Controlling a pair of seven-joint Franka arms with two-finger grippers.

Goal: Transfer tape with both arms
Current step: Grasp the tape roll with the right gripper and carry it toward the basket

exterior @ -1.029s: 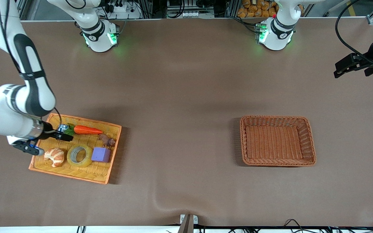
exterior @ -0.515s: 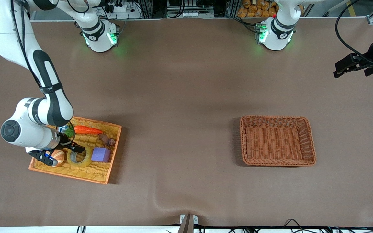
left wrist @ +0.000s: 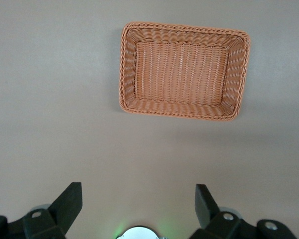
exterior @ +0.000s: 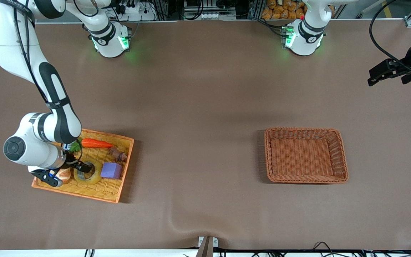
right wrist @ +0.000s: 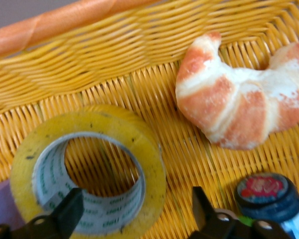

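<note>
From the front I saw the tape (exterior: 88, 172) lying in the yellow tray (exterior: 114, 194), beside the croissant (exterior: 64, 174). My right gripper (exterior: 70, 169) sat low over it.

My left gripper (left wrist: 138, 206) waited, fingers apart, high above the table.

My right fingers (right wrist: 70, 215) were spread around the tape's wall.

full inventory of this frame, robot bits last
Table: 1, brown cover.
Tray: 1, yellow wicker with orange rim, right arm's end of the table.
Tape: 1 roll, yellowish with grey core, in the tray between croissant and block.
Croissant: 1, tan and white, in the tray beside the tape.
Block: 1, purple, in the tray.
Carrot: 1, orange with green top, in the tray.
Brown lump: 1, in the tray, too small to identify.
Basket: 1, brown wicker, left arm's end, nothing in it.
Right claw: open, down at the tape.
Left claw: open, waiting high above the table.
</note>
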